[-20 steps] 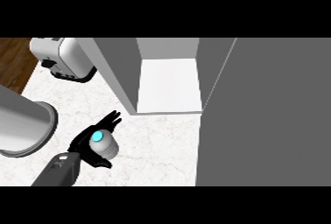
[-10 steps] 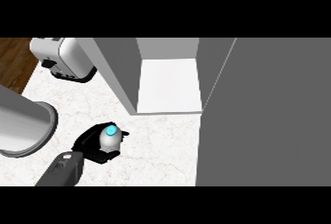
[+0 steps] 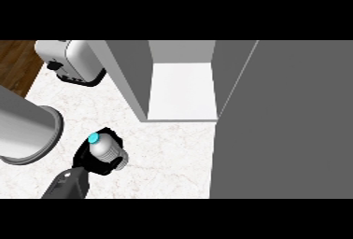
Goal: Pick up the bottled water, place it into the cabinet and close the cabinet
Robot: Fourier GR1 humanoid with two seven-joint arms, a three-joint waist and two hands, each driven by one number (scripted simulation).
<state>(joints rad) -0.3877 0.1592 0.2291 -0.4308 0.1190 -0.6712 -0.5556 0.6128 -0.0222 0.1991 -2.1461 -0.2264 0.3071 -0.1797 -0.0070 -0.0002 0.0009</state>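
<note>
The bottled water [image 3: 103, 145] is held in the curled fingers of the left hand [image 3: 96, 163], low at the left over the marbled surface [image 3: 165, 154]. Its blue cap [image 3: 93, 137] is turned toward the toaster [image 3: 72, 60]. The open cabinet [image 3: 180, 88] is seen up and right, its door [image 3: 283, 121] swung wide. A grey cylinder [image 3: 24, 126] is seen at the left.

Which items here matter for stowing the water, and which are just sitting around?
Job: bottled water, hand curled round it, cabinet standing open, cabinet door.
Bystanders: toaster, grey cylinder at left.
</note>
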